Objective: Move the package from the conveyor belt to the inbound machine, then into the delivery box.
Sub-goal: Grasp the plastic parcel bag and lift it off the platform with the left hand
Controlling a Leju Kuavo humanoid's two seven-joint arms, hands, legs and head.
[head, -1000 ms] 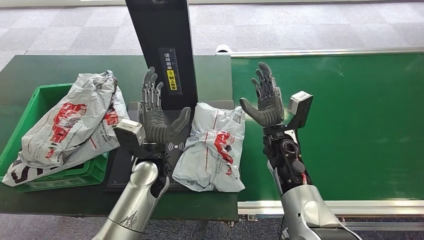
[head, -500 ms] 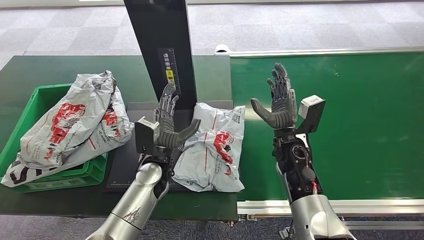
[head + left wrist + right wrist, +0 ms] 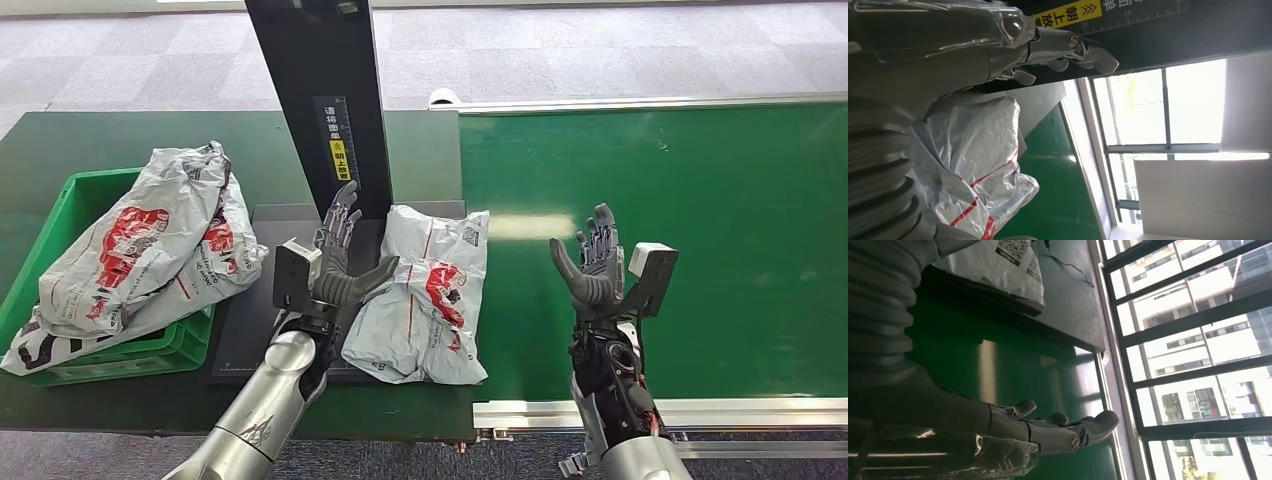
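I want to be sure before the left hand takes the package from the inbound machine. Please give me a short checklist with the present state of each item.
1. Package lies on the inbound machine: ok.
2. Left hand open, holding nothing: ok.
3. Left hand beside the package: ok; touching it: cannot tell.
4. Right hand open, apart from the package, over the conveyor belt: ok.
5. Room in the delivery box: not ok, packages already heaped above its rim.

a parcel-sorting station: green conveyor belt [image 3: 700, 200], scanning machine [image 3: 320, 100], crate [image 3: 70, 200] of mailers
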